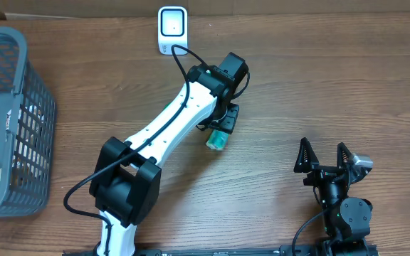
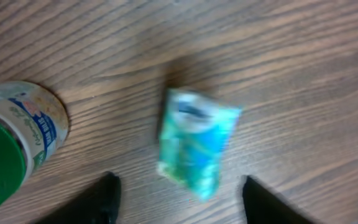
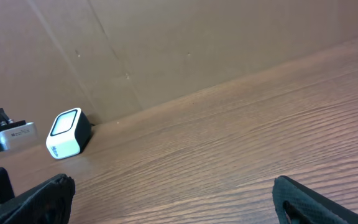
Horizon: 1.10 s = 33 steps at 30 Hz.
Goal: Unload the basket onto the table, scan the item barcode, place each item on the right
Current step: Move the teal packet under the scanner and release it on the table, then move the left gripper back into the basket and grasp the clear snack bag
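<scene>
Nearest the robot, well off to the right of the barcode scanner point(image 1: 171, 30), the right gripper point(image 1: 324, 158) hangs spread wide and empty. On the scanner's near side the left gripper point(image 2: 179, 186) hovers with jaws apart, holding nothing. The teal packet point(image 2: 196, 144) is falling to the worktop point(image 2: 303, 74) between them, a green-capped bottle point(image 2: 23, 134) just beside it. The step looks like the release: open the left gripper and let the packet go onto the worktop

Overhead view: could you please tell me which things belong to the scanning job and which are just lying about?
For the job: white scanner, teal packet, left gripper open over it.
Lying about: green-capped bottle, grey basket, open right gripper.
</scene>
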Each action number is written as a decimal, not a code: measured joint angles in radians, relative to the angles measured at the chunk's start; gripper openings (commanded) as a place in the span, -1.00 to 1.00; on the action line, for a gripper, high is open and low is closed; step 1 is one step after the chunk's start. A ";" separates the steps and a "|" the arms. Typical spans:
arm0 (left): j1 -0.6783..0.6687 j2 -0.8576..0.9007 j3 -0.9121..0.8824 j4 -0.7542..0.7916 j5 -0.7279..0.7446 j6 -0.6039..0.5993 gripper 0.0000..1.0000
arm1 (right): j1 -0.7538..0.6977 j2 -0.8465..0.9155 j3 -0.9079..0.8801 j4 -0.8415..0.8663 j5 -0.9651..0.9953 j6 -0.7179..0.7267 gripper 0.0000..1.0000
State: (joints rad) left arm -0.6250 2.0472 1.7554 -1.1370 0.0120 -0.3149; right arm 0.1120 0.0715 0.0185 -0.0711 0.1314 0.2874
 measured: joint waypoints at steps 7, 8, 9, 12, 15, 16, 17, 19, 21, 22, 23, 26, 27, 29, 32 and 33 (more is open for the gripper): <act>0.019 0.000 0.010 -0.008 -0.046 -0.005 0.45 | 0.000 0.000 0.000 0.000 0.000 0.000 0.99; 0.030 0.000 0.023 -0.018 -0.048 -0.005 0.46 | 0.000 0.000 0.000 0.000 0.000 0.000 0.99; 0.043 -0.002 0.040 -0.028 -0.048 -0.005 0.46 | 0.000 0.000 0.000 0.001 0.000 0.000 1.00; 0.095 -0.031 0.105 -0.060 -0.051 -0.004 0.50 | 0.000 0.000 0.000 0.000 0.000 0.000 1.00; 0.146 -0.086 0.157 -0.089 -0.052 -0.001 0.57 | 0.000 0.000 0.000 0.000 0.000 -0.001 1.00; 0.165 -0.111 0.171 -0.101 -0.052 -0.001 0.60 | 0.000 0.000 0.000 0.000 0.000 -0.001 0.99; 0.182 -0.135 0.183 -0.113 -0.052 0.000 0.62 | 0.000 0.000 0.000 0.000 0.000 0.000 1.00; 0.219 -0.182 0.202 -0.135 -0.055 0.000 0.65 | 0.000 0.000 0.000 0.000 0.001 0.000 1.00; 0.254 -0.218 0.212 -0.151 -0.051 0.007 0.68 | 0.000 0.000 0.000 0.000 0.000 0.000 1.00; 0.276 -0.234 0.213 -0.161 -0.046 0.011 0.70 | 0.000 0.000 0.000 0.000 0.000 0.000 1.00; 0.286 -0.240 0.213 -0.164 -0.043 0.016 0.72 | 0.000 0.000 0.000 0.000 0.000 0.000 1.00; 0.350 -0.250 0.213 -0.178 -0.019 0.036 0.75 | 0.000 0.000 0.000 0.000 0.000 0.000 1.00; 0.373 -0.250 0.213 -0.179 -0.003 0.042 0.77 | 0.000 0.000 0.000 0.000 0.000 -0.001 1.00; 0.419 -0.250 0.213 -0.183 0.021 0.056 0.77 | 0.000 0.000 0.000 0.000 0.000 0.000 1.00; 0.507 -0.258 0.218 -0.212 0.053 0.077 0.75 | 0.000 0.000 0.000 0.000 0.000 0.000 1.00; 0.541 -0.261 0.229 -0.228 0.060 0.086 0.75 | 0.000 0.000 0.000 0.000 0.000 0.000 1.00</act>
State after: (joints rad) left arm -0.0845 1.7863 1.9839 -1.3651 0.0715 -0.2287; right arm 0.1120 0.0715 0.0185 -0.0711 0.1318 0.2874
